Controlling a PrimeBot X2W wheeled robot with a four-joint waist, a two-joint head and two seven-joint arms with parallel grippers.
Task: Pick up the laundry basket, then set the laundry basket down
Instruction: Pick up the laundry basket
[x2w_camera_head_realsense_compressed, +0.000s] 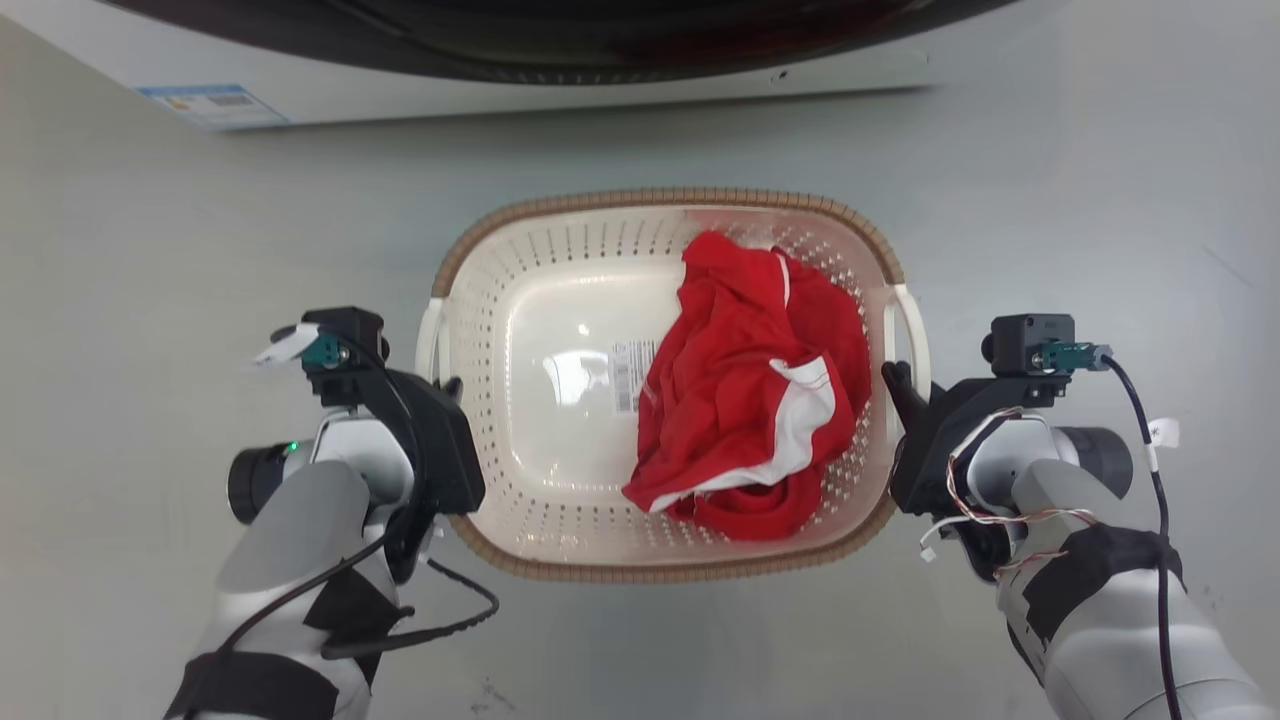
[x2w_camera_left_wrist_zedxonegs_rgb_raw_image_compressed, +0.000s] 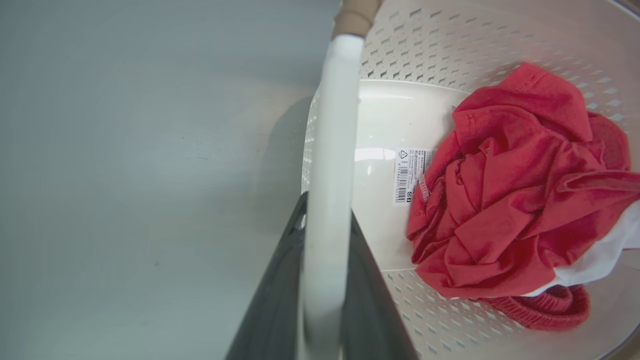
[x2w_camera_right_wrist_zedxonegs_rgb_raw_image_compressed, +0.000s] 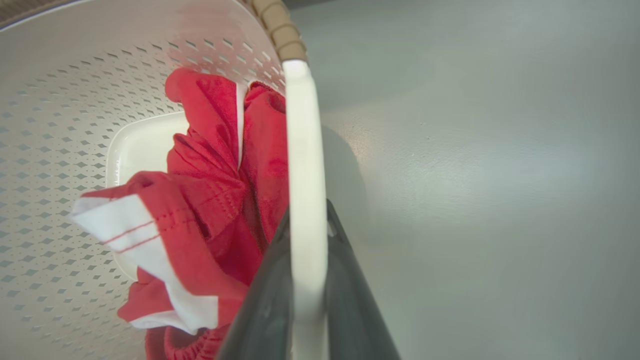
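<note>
The left gripper (x2w_camera_head_realsense_compressed: 448, 388) pinches its 2 dark fingers on the left handle (x2w_camera_head_realsense_compressed: 430, 335) of the laundry basket (x2w_camera_head_realsense_compressed: 660, 197). The right gripper (x2w_camera_head_realsense_compressed: 897, 378) pinches the right handle (x2w_camera_head_realsense_compressed: 915, 320). Both pale forearms angle inward from the basket's near side.

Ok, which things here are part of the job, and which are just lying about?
Job: laundry basket, its left handle and right handle, left gripper and right gripper closed on them.
Not the job: red-and-white garment lying in the basket, washer behind, grey floor.
</note>
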